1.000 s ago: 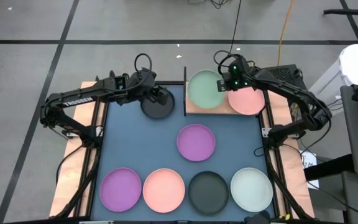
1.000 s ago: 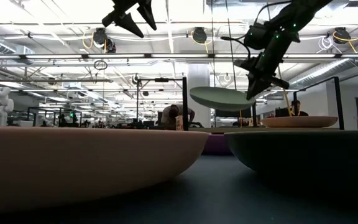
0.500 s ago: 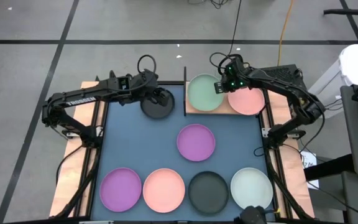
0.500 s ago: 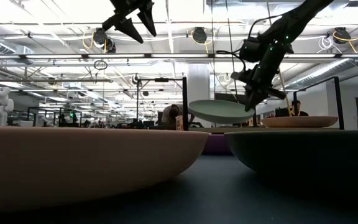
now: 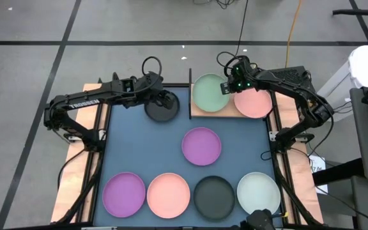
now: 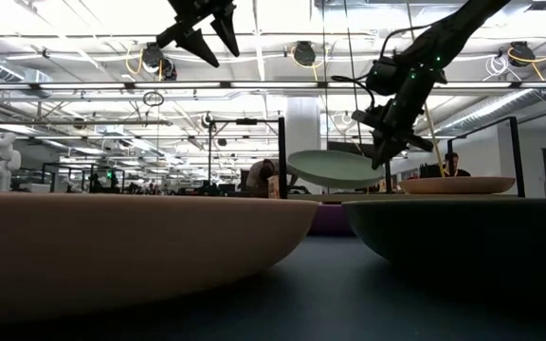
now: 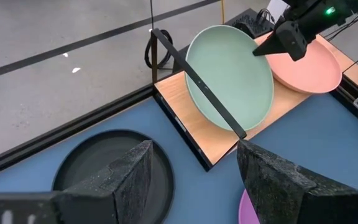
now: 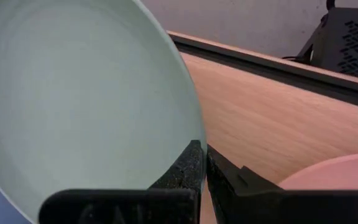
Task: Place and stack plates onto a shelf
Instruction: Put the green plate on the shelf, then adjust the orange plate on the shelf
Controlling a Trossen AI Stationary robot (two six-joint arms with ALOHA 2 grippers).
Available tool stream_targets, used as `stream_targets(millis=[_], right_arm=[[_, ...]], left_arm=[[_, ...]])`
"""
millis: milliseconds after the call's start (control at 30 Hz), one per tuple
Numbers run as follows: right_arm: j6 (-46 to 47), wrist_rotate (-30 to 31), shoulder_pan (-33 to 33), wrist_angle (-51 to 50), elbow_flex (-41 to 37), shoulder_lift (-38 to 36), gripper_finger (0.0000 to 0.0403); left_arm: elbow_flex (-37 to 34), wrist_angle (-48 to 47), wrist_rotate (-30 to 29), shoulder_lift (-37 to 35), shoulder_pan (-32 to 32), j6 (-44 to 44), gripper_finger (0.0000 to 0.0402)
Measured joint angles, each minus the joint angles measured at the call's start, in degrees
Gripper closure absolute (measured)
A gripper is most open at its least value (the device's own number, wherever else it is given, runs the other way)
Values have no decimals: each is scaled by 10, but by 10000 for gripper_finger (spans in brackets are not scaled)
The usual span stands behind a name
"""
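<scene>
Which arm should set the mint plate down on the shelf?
Right. Its claw is shut on the round matte mint-green plate's rim, just above the light-wood shelf board. The left claw is open over the round black plate.

left tool [image 5: 165, 100] – fingers spread, raised | right tool [image 5: 227, 87] – fingers pinched together

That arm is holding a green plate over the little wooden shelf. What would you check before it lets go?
1. Right gripper has the green plate by its rim, jaws shut: ok.
2. Plate lies over the shelf, beside the rail: ok.
3. Plate clear of the pink plate on the shelf: cannot tell; they look very close.
4. Plate resting flat on the shelf: not ok; in the low view it hangs above the board, tilted.
5. Left gripper out of the way, open over the black plate: ok.
</scene>
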Motion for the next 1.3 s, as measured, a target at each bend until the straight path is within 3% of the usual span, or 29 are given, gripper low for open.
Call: stream_targets(millis=[233, 700, 867, 1000, 1133, 1300], right_arm=[[38, -2, 0, 3, -31, 0, 399], [54, -2, 0, 34, -33, -2, 354], [60, -19, 1, 34, -33, -32, 342], [41, -9, 1, -27, -31, -90, 343], [-3, 61, 1, -141, -22, -134, 350], [-30, 92, 1, -198, -23, -143, 378]], left_arm=[[0, 0, 0, 0, 0, 0, 165], [0, -1, 1, 0, 0, -15, 165], [-2, -1, 1, 0, 0, -13, 165], [-26, -2, 12, 0, 0, -22, 165], [-53, 5, 39, 0, -2, -41, 165], [-88, 43, 69, 0, -10, -37, 165]])
